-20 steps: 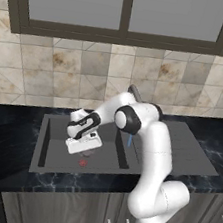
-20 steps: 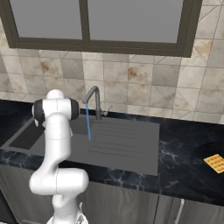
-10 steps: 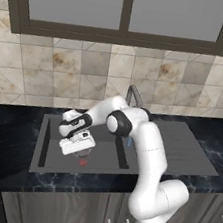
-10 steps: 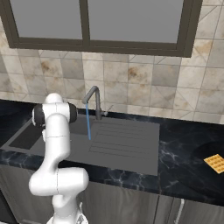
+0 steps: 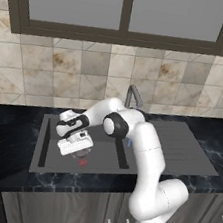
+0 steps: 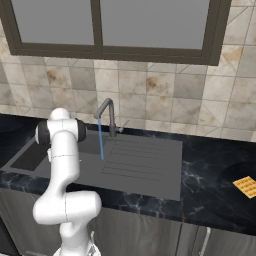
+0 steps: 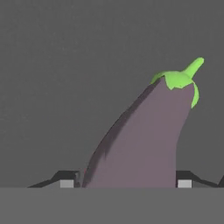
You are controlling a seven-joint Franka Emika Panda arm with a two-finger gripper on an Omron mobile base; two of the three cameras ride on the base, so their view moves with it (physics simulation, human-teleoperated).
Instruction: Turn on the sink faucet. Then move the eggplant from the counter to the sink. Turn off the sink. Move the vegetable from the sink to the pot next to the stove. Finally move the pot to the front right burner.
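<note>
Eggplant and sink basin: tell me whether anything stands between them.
Nothing visible does. In the hand view the eggplant sits between the gripper's fingertips with only bare grey sink floor behind it. The left base view has the gripper low over the basin, just above the red drain mark.

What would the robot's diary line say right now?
place: gripper low over sink | item: eggplant between fingertips | faucet: running | phase: putting eggplant in sink

Black counter [image 6: 210,175] carries the sink [image 6: 145,165] and a waffle [image 6: 247,186].
</note>
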